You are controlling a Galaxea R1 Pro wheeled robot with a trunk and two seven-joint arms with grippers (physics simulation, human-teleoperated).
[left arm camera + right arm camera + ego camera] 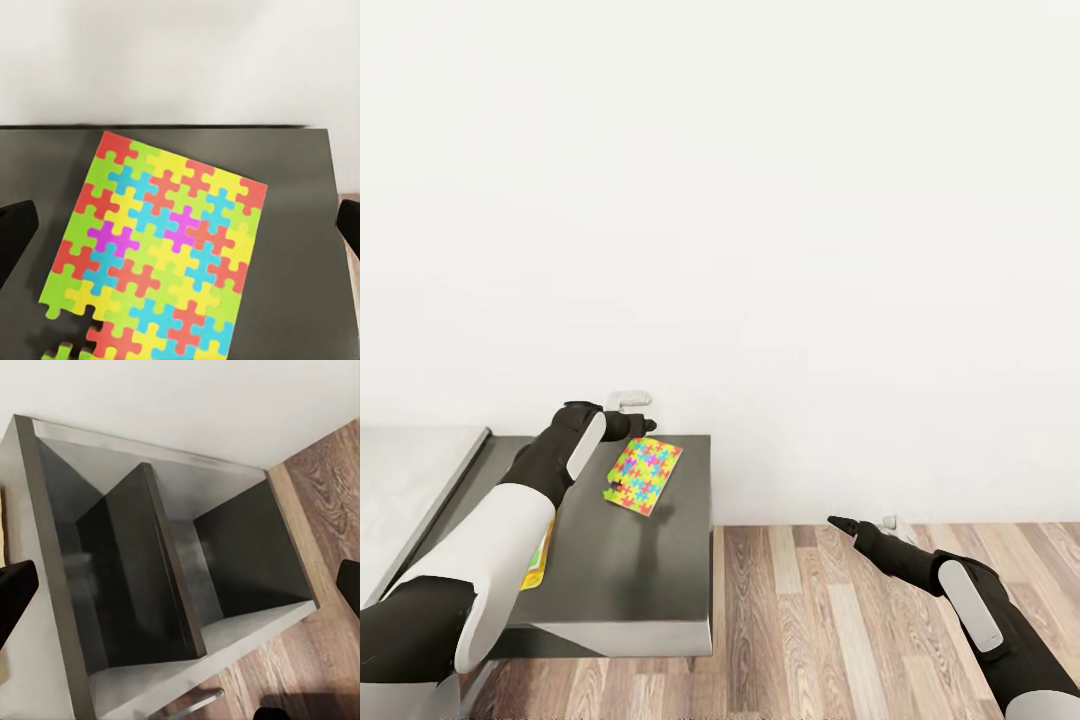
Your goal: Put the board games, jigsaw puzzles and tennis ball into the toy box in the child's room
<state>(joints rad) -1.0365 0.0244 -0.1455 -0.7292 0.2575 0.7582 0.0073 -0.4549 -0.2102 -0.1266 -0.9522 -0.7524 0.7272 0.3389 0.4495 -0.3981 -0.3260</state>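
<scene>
White wall fills the upper part of the head view, with wood-plank floor [860,620] low on the right. At lower left stands the desk [660,560], its dark grey top meeting a paler grey section further left. The left arm reaches forward over the dark top, forearm raised and wrist bent down, so the left end effector [643,424] hangs just above the far edge of a jigsaw puzzle [644,475]. That flat puzzle, covered in red, yellow, green and blue interlocking pieces, lies on the dark top near the wall, turned slightly askew. In the left wrist view the puzzle [161,255] sits between two dark fingers spread wide apart and touching nothing, a pose that looks like lining up for a grasp. Another flat, yellow-edged object [536,565] peeks out beneath the left forearm. The right arm stretches low over the floor, well clear of the desk; its right end effector [840,523] is empty, fingers apart.
</scene>
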